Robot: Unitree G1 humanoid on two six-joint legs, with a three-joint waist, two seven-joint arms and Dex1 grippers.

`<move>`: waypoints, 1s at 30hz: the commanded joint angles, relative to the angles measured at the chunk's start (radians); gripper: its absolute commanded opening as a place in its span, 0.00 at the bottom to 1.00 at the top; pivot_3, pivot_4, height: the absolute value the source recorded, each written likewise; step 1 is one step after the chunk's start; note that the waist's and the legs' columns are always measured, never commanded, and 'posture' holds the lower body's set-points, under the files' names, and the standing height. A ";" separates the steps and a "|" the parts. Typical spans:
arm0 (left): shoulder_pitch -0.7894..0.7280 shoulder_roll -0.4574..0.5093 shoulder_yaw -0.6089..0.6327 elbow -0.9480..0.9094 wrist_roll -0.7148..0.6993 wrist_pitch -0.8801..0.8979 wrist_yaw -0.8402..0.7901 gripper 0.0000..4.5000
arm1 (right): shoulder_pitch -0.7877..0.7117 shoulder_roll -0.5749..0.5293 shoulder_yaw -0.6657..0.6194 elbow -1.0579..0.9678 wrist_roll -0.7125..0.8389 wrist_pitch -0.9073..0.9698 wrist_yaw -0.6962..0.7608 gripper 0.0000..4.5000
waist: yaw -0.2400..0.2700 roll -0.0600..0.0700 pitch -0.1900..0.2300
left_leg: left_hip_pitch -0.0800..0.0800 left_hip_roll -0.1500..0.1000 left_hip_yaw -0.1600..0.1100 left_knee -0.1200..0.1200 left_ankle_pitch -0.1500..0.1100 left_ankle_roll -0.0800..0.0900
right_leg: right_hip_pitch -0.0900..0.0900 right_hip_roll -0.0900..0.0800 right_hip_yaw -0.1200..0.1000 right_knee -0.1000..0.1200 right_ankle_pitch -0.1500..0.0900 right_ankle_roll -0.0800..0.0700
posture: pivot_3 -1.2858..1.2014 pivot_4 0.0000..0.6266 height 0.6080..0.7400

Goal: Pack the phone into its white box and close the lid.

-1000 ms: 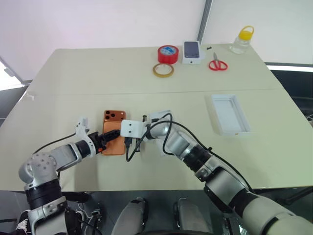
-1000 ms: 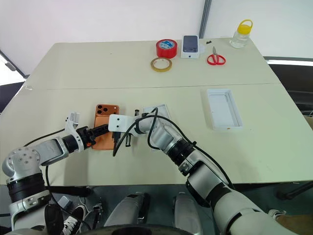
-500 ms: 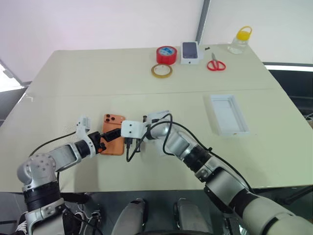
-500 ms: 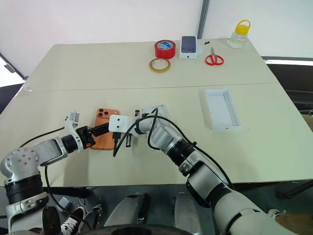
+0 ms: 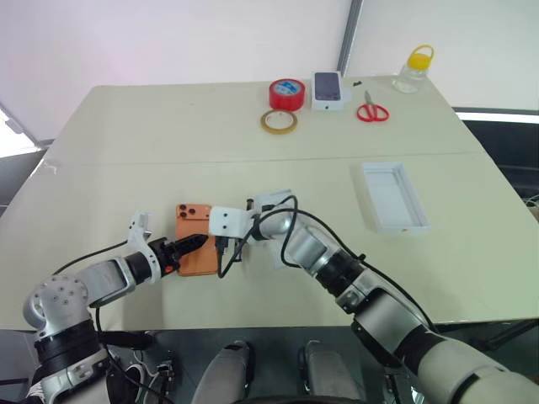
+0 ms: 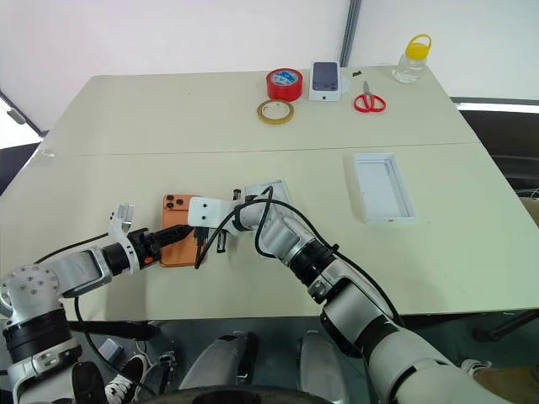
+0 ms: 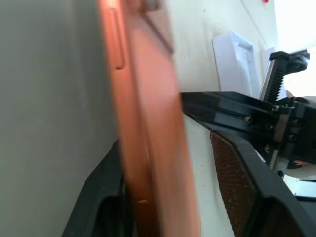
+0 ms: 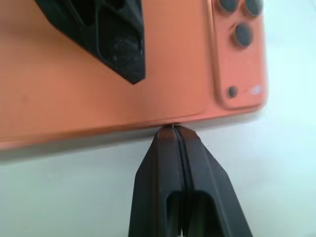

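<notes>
No writing I can read. Lower left of centre: the phone (image 5: 194, 238), camera side up on the table (image 5: 253, 135). My left gripper (image 5: 187, 247) straddles its near edge, one finger above, one below; my right gripper (image 8: 174, 143), pressed together, touches its side. Right of centre: a white tray (image 5: 394, 196), holding nothing.

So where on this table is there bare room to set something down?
The far-left table beside the tape rolls is bare, as is the middle strip between the white lid and the white tray. Around both grippers it's crowded.
</notes>
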 commanded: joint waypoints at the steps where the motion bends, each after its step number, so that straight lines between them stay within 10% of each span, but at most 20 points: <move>1: 0.006 -0.003 0.005 -0.022 -0.022 0.011 0.012 0.49 | 0.012 0.003 0.002 -0.029 -0.002 0.001 0.005 0.00 | 0.000 0.000 0.000 | 0.000 0.000 0.000 0.000 0.000 0.000 | 0.000 0.000 0.000 0.000 0.000 0.000 | 0.52 0.24 1.00; 5: 0.003 -0.005 0.000 -0.022 -0.027 0.006 0.019 0.49 | 0.015 0.003 0.002 -0.032 -0.003 0.001 0.006 0.00 | 0.000 0.000 0.000 | 0.000 0.000 0.000 0.000 0.000 0.000 | 0.000 0.000 0.000 0.000 0.000 0.000 | 0.52 0.24 1.00; 11: -0.014 -0.027 0.018 -0.001 -0.043 -0.004 0.040 0.01 | 0.015 0.001 0.000 -0.027 -0.005 -0.001 0.005 0.00 | 0.001 -0.002 0.000 | 0.000 0.000 0.000 0.000 0.000 0.000 | 0.000 0.000 0.000 0.000 0.000 0.000 | 0.52 0.24 1.00; 20: -0.010 -0.044 0.035 0.014 -0.085 -0.008 0.078 0.01 | 0.016 -0.001 -0.063 -0.070 0.057 -0.021 0.011 0.00 | 0.002 -0.002 0.000 | 0.001 0.000 0.000 0.000 0.000 0.000 | 0.001 0.000 0.000 -0.001 0.000 0.000 | 0.52 0.24 1.00; 27: 0.037 -0.074 0.062 -0.077 -0.146 -0.141 0.045 0.01 | 0.073 -0.061 -0.293 -0.316 0.390 0.126 0.202 0.00 | 0.003 -0.009 0.007 | -0.002 0.000 0.000 0.000 0.000 0.000 | -0.001 0.000 0.000 -0.001 0.000 0.000 | 0.52 0.24 1.00; 30: 0.052 -0.081 0.071 -0.058 -0.214 -0.152 0.043 0.00 | 0.129 -0.153 -0.324 -0.440 0.481 0.158 0.299 0.31 | 0.007 -0.010 0.007 | -0.004 0.000 0.000 0.000 0.000 0.000 | -0.001 0.000 -0.001 -0.002 0.000 0.000 | 0.52 0.24 1.00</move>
